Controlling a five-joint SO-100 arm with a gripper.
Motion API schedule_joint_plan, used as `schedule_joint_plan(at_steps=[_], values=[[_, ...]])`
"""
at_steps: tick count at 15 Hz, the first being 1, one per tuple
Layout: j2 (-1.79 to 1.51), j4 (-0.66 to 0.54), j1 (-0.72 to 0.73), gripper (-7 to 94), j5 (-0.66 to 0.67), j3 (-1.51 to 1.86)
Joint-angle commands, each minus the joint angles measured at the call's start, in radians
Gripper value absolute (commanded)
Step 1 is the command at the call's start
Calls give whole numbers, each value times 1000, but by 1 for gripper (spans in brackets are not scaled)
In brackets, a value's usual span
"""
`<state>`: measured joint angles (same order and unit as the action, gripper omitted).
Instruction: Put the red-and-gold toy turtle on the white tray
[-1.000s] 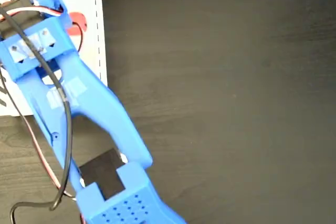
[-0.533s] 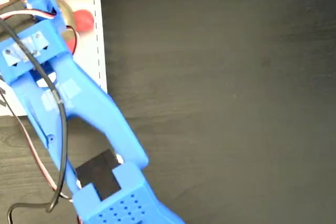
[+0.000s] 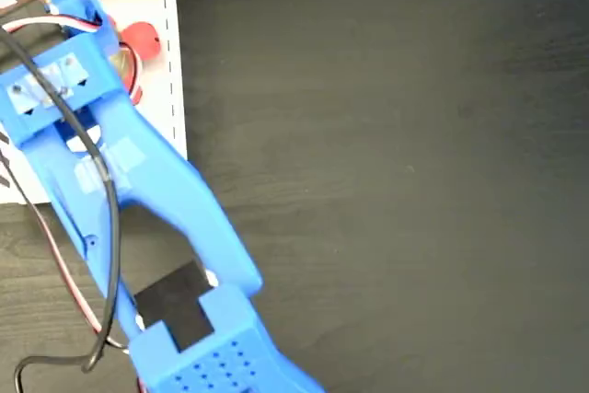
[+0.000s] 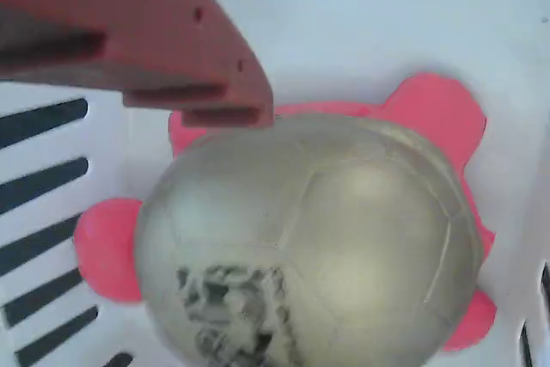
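The red-and-gold toy turtle [image 4: 309,238] lies on the white tray [image 4: 361,15] and fills most of the wrist view, with its gold shell up and its pink feet spread around it. One reddish finger [image 4: 215,92] rests against the far edge of the shell; the other finger is out of frame. In the fixed view the blue gripper [image 3: 101,39] hangs over the white tray [image 3: 175,62] at the top left and covers most of the turtle [image 3: 140,39]. Only the turtle's red head and a sliver of gold show there.
The blue arm [image 3: 156,190] runs diagonally from the bottom left up to the tray, with black and red cables [image 3: 110,227] trailing along it. The dark wood-grain table [image 3: 396,181] stretches away to the right of the tray.
The gripper shifted slightly left over the tray and then back a little to the right. The turtle's gold shell showed more fully half a second ago than it does now.
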<state>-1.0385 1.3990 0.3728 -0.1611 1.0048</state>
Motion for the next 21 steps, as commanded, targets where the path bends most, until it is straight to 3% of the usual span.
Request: schedule_joint_plan(at_steps=[1, 3, 4, 5, 8, 12, 17, 21], values=[[-169, -18, -3, 26, -5, -12], [-222, -35, -15, 3, 5, 0], [-259, -37, -23, 0, 23, 28], [-316, -75, -38, 0, 35, 106], [-606, -360, -114, 0, 91, 551], [-946, -578, -235, 0, 138, 1026], [-1428, -588, -364, 0, 91, 1437], [-1802, -456, -371, 0, 106, 1729]])
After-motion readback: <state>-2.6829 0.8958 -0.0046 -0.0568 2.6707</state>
